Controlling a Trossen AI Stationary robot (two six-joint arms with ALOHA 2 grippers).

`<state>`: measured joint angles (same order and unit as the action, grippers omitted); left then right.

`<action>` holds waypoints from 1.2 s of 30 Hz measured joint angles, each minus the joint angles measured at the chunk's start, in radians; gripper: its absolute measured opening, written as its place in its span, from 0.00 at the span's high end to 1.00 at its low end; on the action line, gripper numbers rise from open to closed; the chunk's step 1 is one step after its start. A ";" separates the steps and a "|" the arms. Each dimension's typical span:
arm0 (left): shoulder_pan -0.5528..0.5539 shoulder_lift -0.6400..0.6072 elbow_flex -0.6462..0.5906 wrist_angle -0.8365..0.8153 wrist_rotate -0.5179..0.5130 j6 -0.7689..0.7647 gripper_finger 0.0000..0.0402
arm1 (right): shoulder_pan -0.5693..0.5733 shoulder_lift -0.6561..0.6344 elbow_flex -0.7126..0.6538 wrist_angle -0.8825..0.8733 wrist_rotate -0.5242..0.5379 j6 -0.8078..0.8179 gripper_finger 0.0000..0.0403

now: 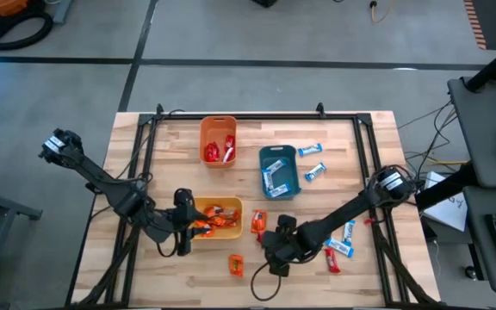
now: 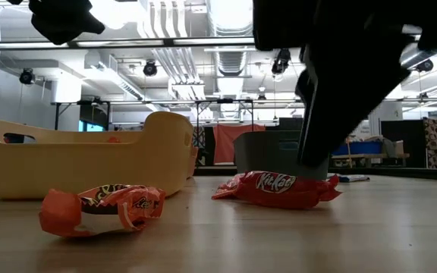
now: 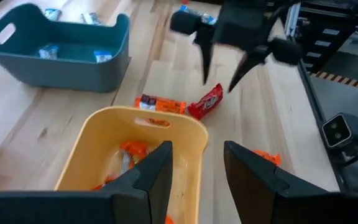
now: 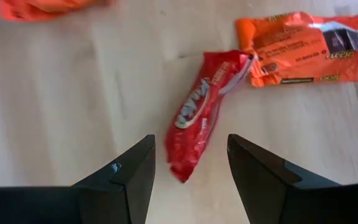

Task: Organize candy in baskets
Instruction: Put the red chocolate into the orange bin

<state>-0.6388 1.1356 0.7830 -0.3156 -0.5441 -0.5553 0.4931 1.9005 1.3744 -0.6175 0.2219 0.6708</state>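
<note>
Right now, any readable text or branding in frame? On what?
"KitKat": red wrapper on the table, low view.
Orange wrapper in front of the yellow basket: "Reese's", partly legible.
Orange wrapper in the right wrist view: "Reese's", partly legible.
Blue candy wrappers: too small to read.

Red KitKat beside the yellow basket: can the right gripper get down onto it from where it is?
Probably yes. The right gripper hangs open right over the red KitKat, nothing between them. An orange candy touches one end, so it may get nudged.
</note>
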 joint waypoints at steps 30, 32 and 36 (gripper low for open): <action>0.003 0.085 0.000 0.283 -0.024 0.255 0.68 | 0.002 0.011 -0.021 0.053 0.077 -0.134 0.95; 0.005 0.085 0.000 0.292 -0.024 0.262 0.67 | 0.004 -0.009 -0.021 0.069 0.108 -0.161 0.95; 0.011 0.089 0.000 0.295 -0.043 0.263 0.61 | 0.009 -0.066 -0.021 0.107 0.192 -0.226 0.95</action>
<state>-0.6274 1.2241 0.7830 -0.0210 -0.5875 -0.2922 0.5019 1.8348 1.3537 -0.5107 0.4144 0.4444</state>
